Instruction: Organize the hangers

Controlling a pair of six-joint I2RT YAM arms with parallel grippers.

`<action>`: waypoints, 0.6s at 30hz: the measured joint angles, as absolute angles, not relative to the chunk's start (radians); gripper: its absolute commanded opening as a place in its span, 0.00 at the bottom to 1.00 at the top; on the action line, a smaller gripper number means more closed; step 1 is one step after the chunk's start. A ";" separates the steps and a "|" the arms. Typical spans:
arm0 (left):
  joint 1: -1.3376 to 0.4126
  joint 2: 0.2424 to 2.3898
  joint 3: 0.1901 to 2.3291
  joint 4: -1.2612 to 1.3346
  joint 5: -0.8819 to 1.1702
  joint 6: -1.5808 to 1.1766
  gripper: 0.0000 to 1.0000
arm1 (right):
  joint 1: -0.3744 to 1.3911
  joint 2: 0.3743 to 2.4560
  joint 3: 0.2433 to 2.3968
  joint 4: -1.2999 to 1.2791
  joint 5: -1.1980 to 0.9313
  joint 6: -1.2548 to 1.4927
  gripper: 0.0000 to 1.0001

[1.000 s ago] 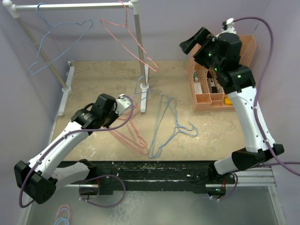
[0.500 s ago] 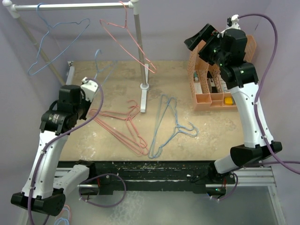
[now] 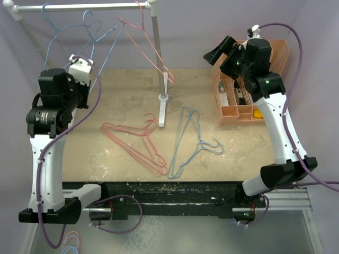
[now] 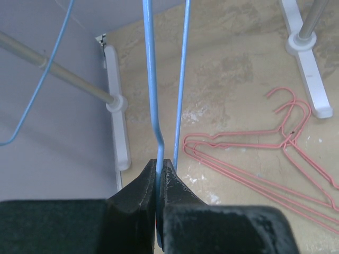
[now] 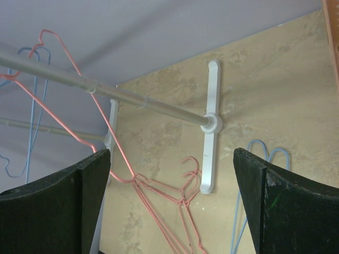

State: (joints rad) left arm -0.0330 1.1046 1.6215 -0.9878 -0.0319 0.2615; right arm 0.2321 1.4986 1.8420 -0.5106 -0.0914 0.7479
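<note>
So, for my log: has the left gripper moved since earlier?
Yes: left gripper, holding a light blue wire hanger, went from the white pole rack's foot up-left toward its bar.

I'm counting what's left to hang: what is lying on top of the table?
Two overlapping pink-red hangers and, beside them, two overlapping light blue hangers. The orange holder stands there too, partly covered by the right arm.

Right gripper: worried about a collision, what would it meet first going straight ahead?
Probably the rack's upright post, near its foot; depth is unclear, and the hanging pink hanger sits just left.
</note>
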 measured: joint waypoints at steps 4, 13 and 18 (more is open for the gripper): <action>0.001 1.183 1.717 -0.988 0.019 0.261 0.00 | 0.227 1.486 1.816 -0.505 -0.097 0.748 1.00; 0.106 1.357 1.852 -0.993 0.134 0.254 0.00 | 0.219 1.470 1.798 -0.478 -0.109 0.748 1.00; 0.191 1.429 1.917 -1.001 0.178 0.258 0.00 | 0.212 1.469 1.789 -0.471 -0.119 0.748 1.00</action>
State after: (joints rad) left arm 0.1909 1.4288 1.9171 -1.0008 0.1780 0.2577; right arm 0.2119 1.4693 1.7893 -0.4709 -0.1188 0.7483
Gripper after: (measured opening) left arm 0.025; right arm 0.995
